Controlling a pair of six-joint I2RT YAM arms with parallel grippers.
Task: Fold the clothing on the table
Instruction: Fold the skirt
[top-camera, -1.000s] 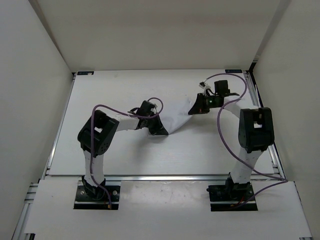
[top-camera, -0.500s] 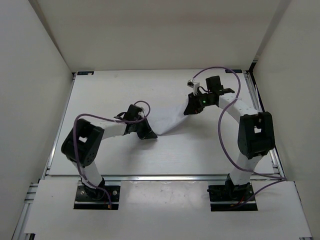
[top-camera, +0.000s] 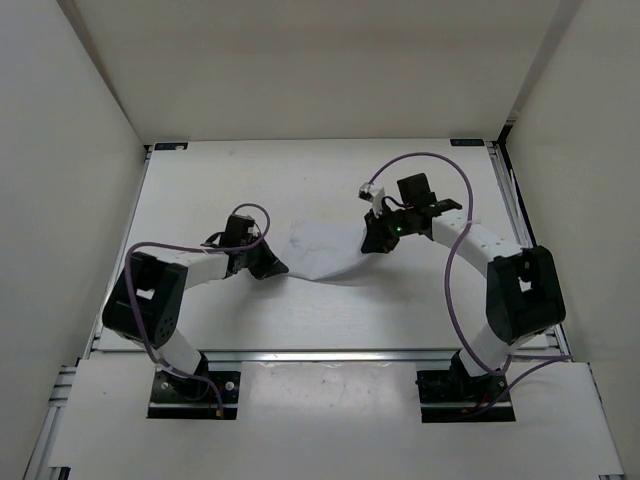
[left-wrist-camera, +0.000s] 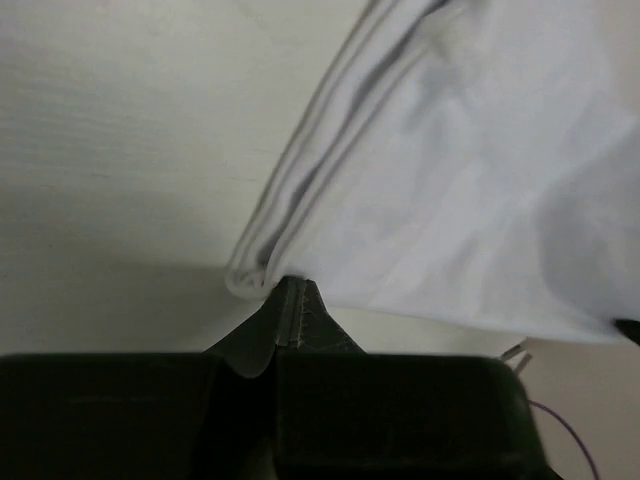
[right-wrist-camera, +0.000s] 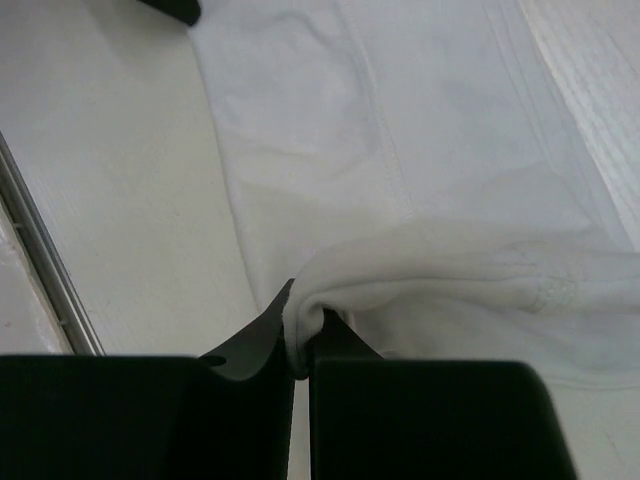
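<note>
From above, the cloth (top-camera: 322, 250) sits near the middle of the table (top-camera: 200, 190), spanning between the 2 grippers. The left gripper (top-camera: 272, 266) pinches its left end and the right gripper (top-camera: 374, 243) its right end

Left wrist: the jaws are closed on a bunched corner of cloth (left-wrist-camera: 450, 200), which spreads away to the right

Right wrist: the jaws clamp a rolled fold of cloth (right-wrist-camera: 450, 150), with a rail (right-wrist-camera: 40, 250) at the left
</note>
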